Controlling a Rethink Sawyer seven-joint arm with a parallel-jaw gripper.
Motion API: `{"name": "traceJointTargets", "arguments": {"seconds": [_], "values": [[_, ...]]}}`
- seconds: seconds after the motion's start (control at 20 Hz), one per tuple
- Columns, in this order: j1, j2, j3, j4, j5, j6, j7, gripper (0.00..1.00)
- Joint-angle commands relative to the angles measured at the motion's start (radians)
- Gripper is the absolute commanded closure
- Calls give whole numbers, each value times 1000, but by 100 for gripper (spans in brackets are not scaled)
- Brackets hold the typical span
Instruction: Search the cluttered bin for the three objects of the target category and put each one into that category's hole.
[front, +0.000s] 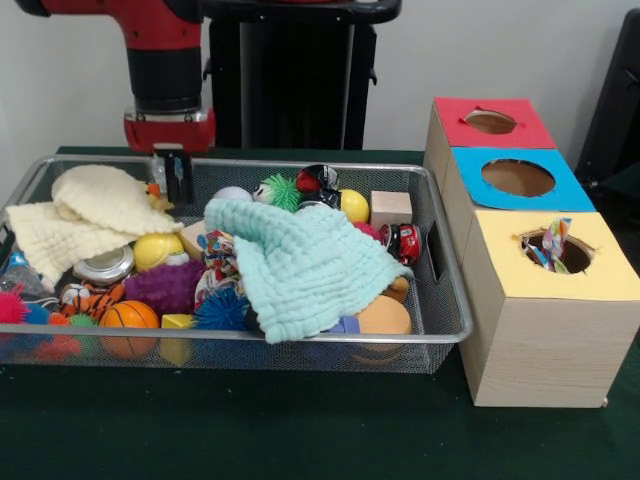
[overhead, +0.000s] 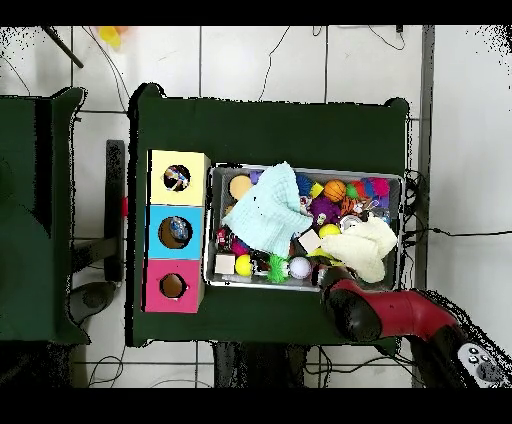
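Crumpled dotted wrapper (front: 556, 243) pokes from yellow box's round hole (front: 558, 252); hand (front: 172, 176) state unclear

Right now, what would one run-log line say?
claw: low over bin far edge, beside cream cloth | wrapper in yellow box hole | mint cloth covers toys

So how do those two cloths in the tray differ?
The mint cloth is pale green and lies in the middle of the tray, draped over toys and reaching the near rim. The cream cloth is off-white and bunched in folds at the tray's other end, below the robot's arm. Both have the same waffle weave and lie on top of the clutter.
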Motion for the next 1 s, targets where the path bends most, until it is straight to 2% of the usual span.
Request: {"name": "traceJointTargets", "arguments": {"seconds": [0.05, 0.6, 0.75, 0.8, 1.0], "values": [[-72, -190, 169, 130, 140, 325, -202, 100], [-107, -137, 215, 109, 93, 321, -168, 100], [-95, -155, 215, 108, 72, 314, -167, 100], [-101, -151, 219, 109, 76, 317, -162, 0], [-100, -151, 214, 108, 61, 291, -149, 0]]}}
